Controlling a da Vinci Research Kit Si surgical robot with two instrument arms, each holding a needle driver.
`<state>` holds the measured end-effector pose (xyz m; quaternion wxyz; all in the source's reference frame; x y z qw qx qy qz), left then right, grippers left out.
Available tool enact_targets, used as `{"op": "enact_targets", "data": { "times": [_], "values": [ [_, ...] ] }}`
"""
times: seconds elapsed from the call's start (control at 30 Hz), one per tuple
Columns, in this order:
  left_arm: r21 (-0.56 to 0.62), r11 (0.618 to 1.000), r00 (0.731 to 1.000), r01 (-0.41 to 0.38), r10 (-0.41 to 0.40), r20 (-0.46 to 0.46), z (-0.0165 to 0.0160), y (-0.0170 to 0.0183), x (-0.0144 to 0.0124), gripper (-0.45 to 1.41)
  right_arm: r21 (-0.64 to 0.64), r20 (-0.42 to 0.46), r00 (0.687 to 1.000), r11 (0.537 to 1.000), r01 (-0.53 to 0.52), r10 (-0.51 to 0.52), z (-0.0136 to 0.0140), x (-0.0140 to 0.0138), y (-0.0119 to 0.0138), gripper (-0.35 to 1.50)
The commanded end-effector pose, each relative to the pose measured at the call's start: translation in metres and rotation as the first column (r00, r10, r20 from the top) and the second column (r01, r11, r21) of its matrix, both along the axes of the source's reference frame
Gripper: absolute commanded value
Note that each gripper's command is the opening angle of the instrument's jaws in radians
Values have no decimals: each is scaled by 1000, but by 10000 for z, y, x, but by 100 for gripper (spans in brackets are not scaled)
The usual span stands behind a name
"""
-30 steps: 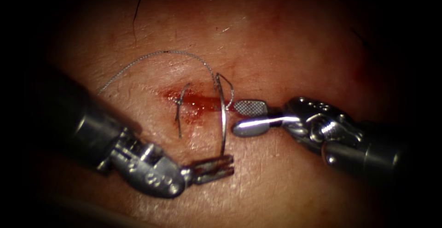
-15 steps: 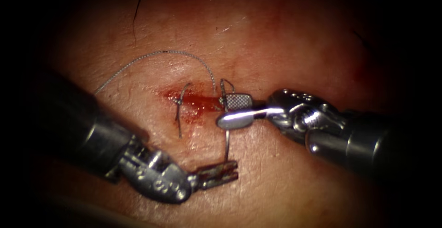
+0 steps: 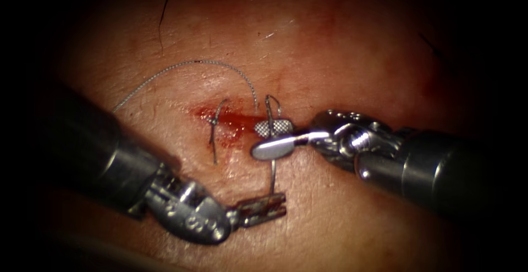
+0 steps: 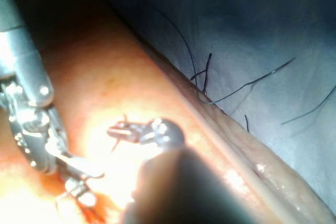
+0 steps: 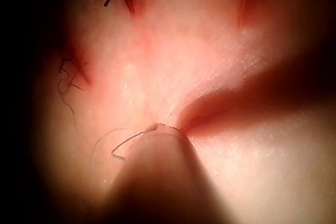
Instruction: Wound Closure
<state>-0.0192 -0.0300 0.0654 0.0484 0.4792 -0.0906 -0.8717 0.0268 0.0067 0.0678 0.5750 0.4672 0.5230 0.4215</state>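
The curved needle [image 3: 271, 165] stands across the right end of the cut [image 3: 236, 122]. My left tool [image 3: 264, 206] is shut on its lower end, below the cut. The needle's upper end [image 3: 268, 100] arches over the cut; I cannot tell whether it is in the tissue. My right tool [image 3: 272, 138] comes in from the right, open, one jaw on each side of the needle's middle, holding nothing. The thread [image 3: 181, 66] arcs from the left to the cut beside the needle. In the left wrist view the left tool [image 4: 122, 129] is shut, with the right tool [image 4: 58, 156] beside it.
A tied stitch [image 3: 214, 121] with two cut tails sits at the left end of the cut, in red fluid [image 3: 231, 132]. The right wrist view shows a curved strand [image 5: 123, 145] and older stitches [image 5: 68, 77] on the tissue. Loose threads [image 4: 252, 82] lie beyond the tissue's edge.
My right tool has moved left, and its open jaws now straddle the needle's middle. The left tool has kept hold of the needle's lower end and shifted slightly right and down.
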Motion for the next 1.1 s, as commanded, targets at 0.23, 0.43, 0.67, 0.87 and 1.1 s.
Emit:
{"op": "enact_targets", "data": {
  "times": [0.23,0.43,0.67,0.87,1.1],
  "values": [
    [2,1000,1000,-10,10,2,9,-15,-5,-45,8,-11,1000,1000,7,-7,5,8,-1,-35],
    [124,990,997,64,-69,35,1,-2,1,83,-95,-12,1000,995,-20,19,11,3,5,-35],
    [427,886,972,179,-227,63,-9,19,36,79,-419,-24,1000,908,-25,16,21,0,18,-35],
    [450,872,974,190,-225,25,30,19,42,56,-646,28,999,762,39,-27,27,11,35,-35],
    [494,843,972,215,-236,-19,77,31,50,42,-802,61,998,594,60,-18,35,24,57,-35]
  ]
}}
